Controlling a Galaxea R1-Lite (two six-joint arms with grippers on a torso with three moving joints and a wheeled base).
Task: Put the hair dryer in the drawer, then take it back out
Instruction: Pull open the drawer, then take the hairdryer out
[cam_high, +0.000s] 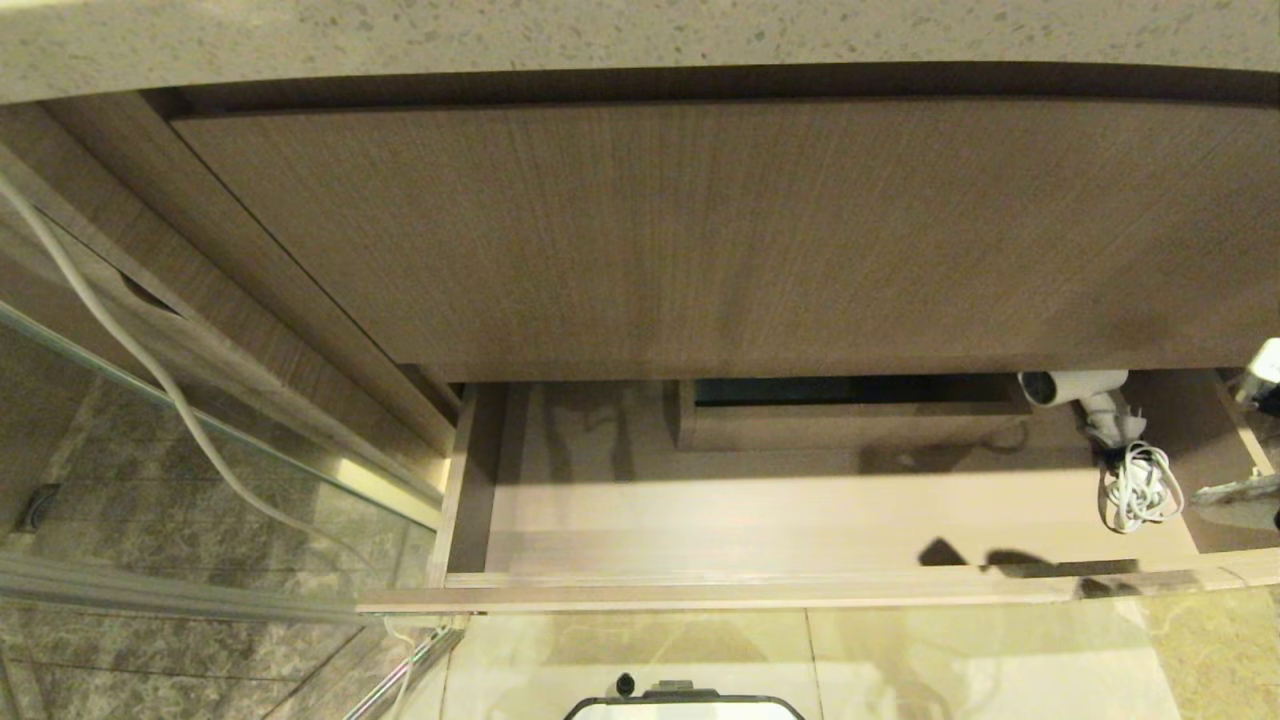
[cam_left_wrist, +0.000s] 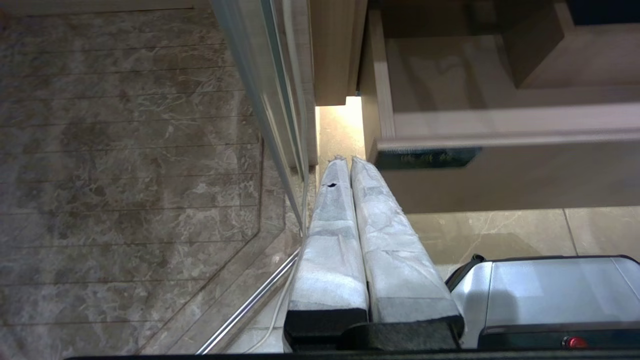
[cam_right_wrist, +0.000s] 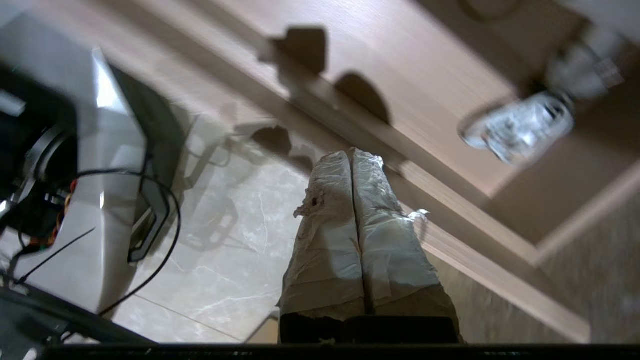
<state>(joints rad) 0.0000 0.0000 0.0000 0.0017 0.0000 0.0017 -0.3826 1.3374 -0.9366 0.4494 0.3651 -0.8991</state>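
Lying in the open drawer (cam_high: 760, 520) at its right end, dryer (cam_high: 1075, 388) half hidden under the panel (cam_high: 700, 240), cord blurred, right gripper (cam_right_wrist: 351, 156) closed empty over the floor, left gripper (cam_left_wrist: 348, 160) closed, empty.

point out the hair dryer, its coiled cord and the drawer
hair dryer (cam_high: 1075, 386), head view, on the white barrel
coiled cord (cam_high: 1138, 487), head view, on the middle of the bundled white loops
drawer (cam_high: 700, 510), head view, on a bare part of its wooden floor
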